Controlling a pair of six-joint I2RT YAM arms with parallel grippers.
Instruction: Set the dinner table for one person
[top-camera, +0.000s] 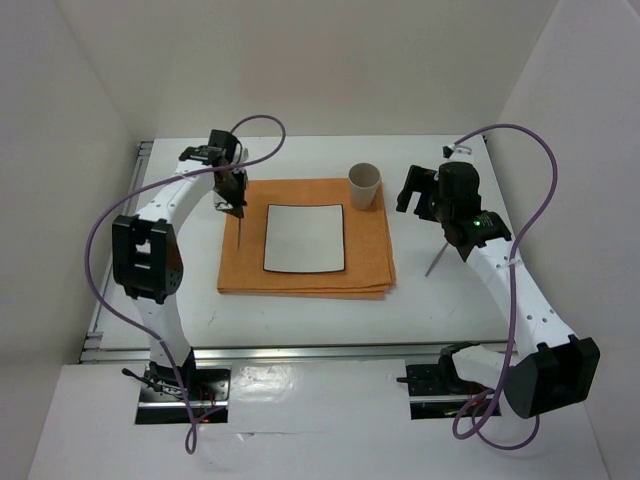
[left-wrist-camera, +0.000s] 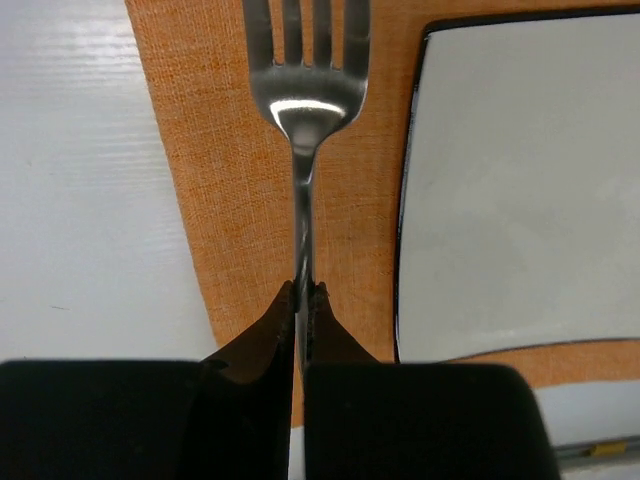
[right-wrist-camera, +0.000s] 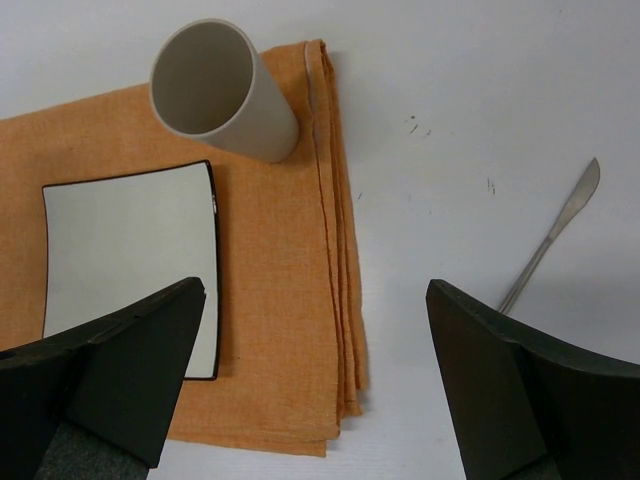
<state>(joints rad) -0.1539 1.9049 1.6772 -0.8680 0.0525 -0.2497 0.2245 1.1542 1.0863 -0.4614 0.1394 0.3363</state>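
Two arms over a white table (top-camera: 300, 310), which fills the floor of the top view and carries everything else. Left side: left gripper (left-wrist-camera: 303, 292) is closed tight on the handle of a fork (left-wrist-camera: 305, 110), jaws pinching the thin shaft, tines pointing away from the wrist camera. Fork hangs above the left strip of an orange cloth (top-camera: 370, 240), between the cloth's left edge and a square plate (top-camera: 304, 238); cannot tell if it touches the cloth. Bare table shows just left of this gripper, beyond the cloth edge, and again at the near side. Centre: plate lies flat in the middle of the cloth, dark rim, nothing on it. Cup (top-camera: 364, 185) stands upright on the cloth's far right corner, just beside the plate's far right corner. Right side: right gripper (right-wrist-camera: 315, 300) is spread wide and holds nothing, poised above the cloth's right edge where it meets bare table. Knife (right-wrist-camera: 555, 235) lies on the table right of the cloth, apart from it, partly under the right arm in the top view.
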